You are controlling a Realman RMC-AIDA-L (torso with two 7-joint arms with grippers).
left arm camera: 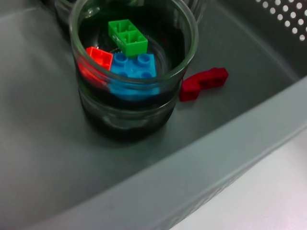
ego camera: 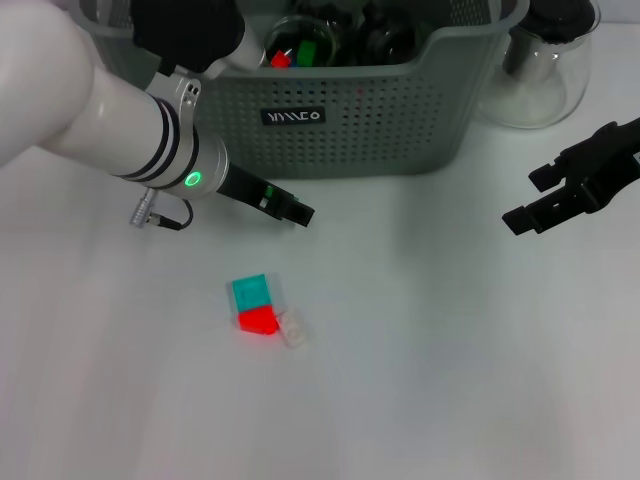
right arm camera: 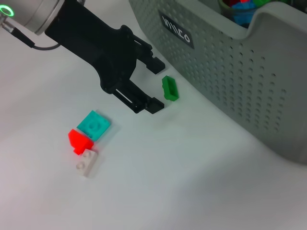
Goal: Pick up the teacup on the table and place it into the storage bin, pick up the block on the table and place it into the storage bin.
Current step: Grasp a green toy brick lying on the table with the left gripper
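The grey-green storage bin (ego camera: pixel 350 130) (right arm camera: pixel 249 72) stands at the back of the table. Inside it a glass teacup (left arm camera: pixel 132 72) (ego camera: pixel 300 45) holds green, red and blue bricks, and a dark red block (left arm camera: pixel 204 82) lies on the bin floor (left arm camera: pixel 43 143). On the table a teal block (ego camera: pixel 251 290) (right arm camera: pixel 94 125), a red one (ego camera: pixel 258 320) and a white one (ego camera: pixel 295 330) lie together. My left gripper (ego camera: pixel 290 208) (right arm camera: pixel 157 84) is open just in front of the bin, with a small green block (right arm camera: pixel 169 88) at its fingertips. My right gripper (ego camera: pixel 530 198) hangs open at the right, holding nothing.
A clear glass carafe (ego camera: pixel 540 70) stands to the right of the bin. More dark glassware (ego camera: pixel 385 35) sits inside the bin. The white tabletop (ego camera: pixel 450 380) stretches in front.
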